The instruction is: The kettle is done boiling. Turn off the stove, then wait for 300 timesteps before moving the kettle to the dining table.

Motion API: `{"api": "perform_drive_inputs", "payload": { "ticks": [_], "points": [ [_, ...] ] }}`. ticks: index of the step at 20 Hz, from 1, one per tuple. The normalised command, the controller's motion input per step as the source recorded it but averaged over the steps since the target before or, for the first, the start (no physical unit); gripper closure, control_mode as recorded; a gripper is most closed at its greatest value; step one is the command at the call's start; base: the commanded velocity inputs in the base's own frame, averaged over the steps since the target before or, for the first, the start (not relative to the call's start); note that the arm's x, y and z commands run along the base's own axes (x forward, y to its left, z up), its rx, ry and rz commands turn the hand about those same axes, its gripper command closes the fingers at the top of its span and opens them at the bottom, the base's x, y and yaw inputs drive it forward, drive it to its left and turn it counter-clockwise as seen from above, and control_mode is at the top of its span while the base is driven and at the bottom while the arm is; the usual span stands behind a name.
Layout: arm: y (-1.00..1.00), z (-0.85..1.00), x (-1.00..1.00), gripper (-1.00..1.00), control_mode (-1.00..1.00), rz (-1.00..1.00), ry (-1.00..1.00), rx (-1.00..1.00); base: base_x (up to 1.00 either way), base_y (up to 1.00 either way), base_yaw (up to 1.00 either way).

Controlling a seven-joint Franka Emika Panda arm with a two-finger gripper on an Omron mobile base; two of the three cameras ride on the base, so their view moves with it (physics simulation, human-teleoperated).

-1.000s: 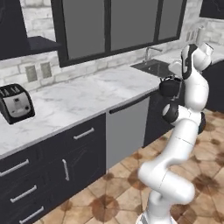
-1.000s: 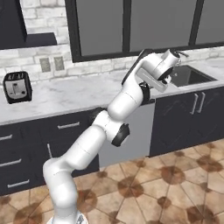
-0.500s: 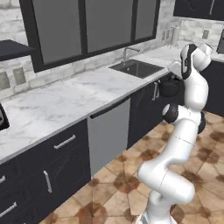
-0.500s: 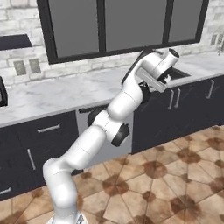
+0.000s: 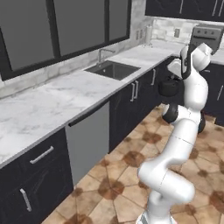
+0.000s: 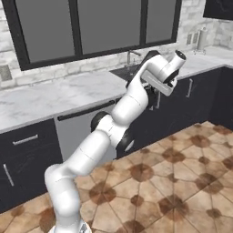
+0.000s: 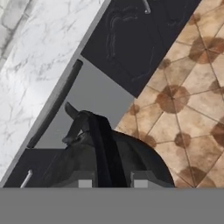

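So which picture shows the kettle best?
The hand view: the kettle sits close up there, with its arched handle and spout clear above the floor tiles. In the left base view it is a small dark blob hanging beside the arm. In the right base view the arm mostly hides it.
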Motion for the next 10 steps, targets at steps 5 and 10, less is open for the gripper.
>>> {"api": "perform_drive_inputs", "payload": {
  "ticks": [5,10],
  "points": [
    [0.0,0.0,0.0,1.0,1.0,0.0,0.0,0.0,0.25,-0.31,-0.3],
    [0.0,0.0,0.0,1.0,1.0,0.0,0.0,0.0,0.25,-0.32,-0.3]
  ]
}}
